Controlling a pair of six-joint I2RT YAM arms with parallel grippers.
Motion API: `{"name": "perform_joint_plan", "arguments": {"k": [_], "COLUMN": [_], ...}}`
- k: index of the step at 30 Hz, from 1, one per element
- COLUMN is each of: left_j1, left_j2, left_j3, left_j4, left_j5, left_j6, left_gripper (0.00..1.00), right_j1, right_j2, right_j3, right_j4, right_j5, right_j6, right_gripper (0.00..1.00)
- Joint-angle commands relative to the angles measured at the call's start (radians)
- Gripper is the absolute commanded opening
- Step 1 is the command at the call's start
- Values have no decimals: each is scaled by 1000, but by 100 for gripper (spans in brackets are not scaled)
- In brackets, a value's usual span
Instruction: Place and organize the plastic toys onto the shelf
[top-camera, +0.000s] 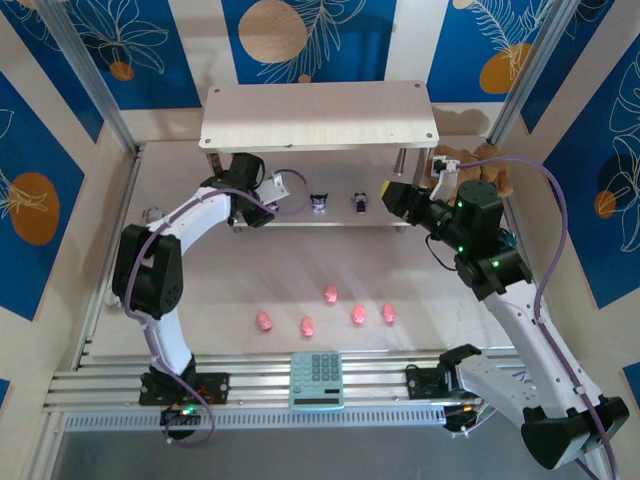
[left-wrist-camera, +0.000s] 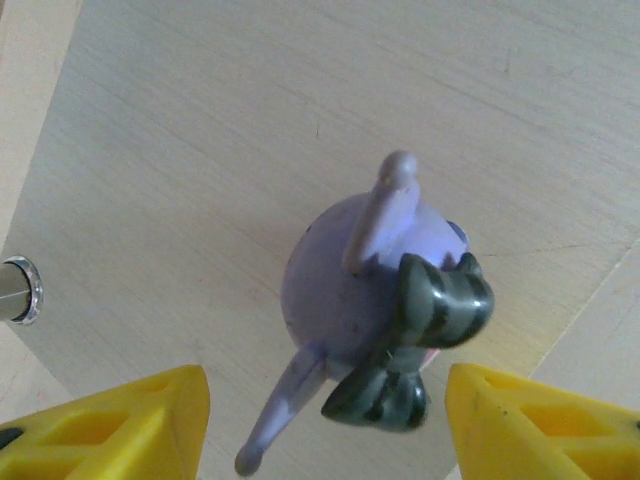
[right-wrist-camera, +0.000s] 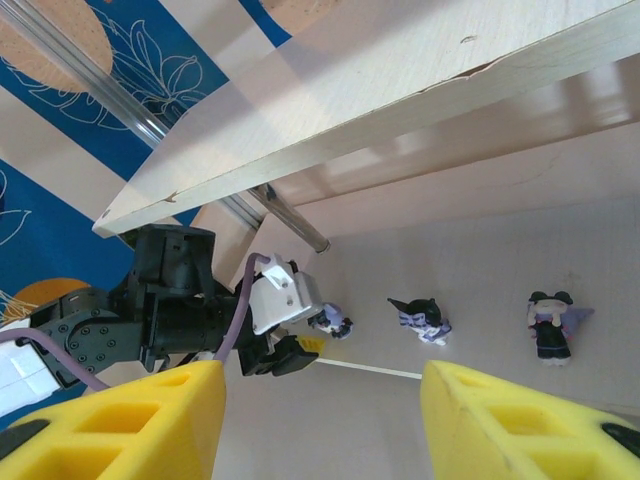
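On the lower level of the shelf (top-camera: 320, 115) stand three purple-and-dark figurines (right-wrist-camera: 332, 322) (right-wrist-camera: 422, 318) (right-wrist-camera: 548, 325). My left gripper (left-wrist-camera: 325, 430) reaches under the top board (right-wrist-camera: 400, 110). It is open, its yellow fingertips (left-wrist-camera: 150, 425) standing on either side of the leftmost figurine (left-wrist-camera: 360, 290) without touching it. The figurine rests on the pale board, its dark bow facing the camera. My right gripper (right-wrist-camera: 320, 420) hovers open and empty at the right end of the lower level (top-camera: 390, 195). Several pink toys (top-camera: 330, 294) (top-camera: 307, 326) (top-camera: 358, 314) lie on the table in front of the shelf.
A calculator (top-camera: 317, 380) lies at the near edge between the arm bases. A brown plush bear (top-camera: 480, 165) sits right of the shelf behind the right arm. A thin metal shelf leg (right-wrist-camera: 290, 220) stands near the left gripper (top-camera: 292, 186).
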Motion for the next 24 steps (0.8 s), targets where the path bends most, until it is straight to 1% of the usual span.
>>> {"name": "perform_joint_plan", "arguments": {"k": [1,3,15,20,24], "left_j1": [16,16,15,14,7], "left_j2": [-52,-61,-139,-181,-245], "left_j3": [-15,-20,-74,-96,-131], "left_j4": [8,13,16,-7,-27], "left_j5": [39,49,64,55,55], "left_j6": [21,16,25,4,-30], "left_gripper": [68,71,71,70,69], "right_j1": [-6,-7,-8,-8,-8], "right_j2": [-16,-17,-23,-29,-34], "right_j3": [-6,-6,-2,-4,-8], "right_j4": [27,26,22,19,13], "right_j5": [-20,-21,-27,-32,-34], "right_j6": [10,11,12,11,7], "right_gripper": [55,55,55,55,55]}}
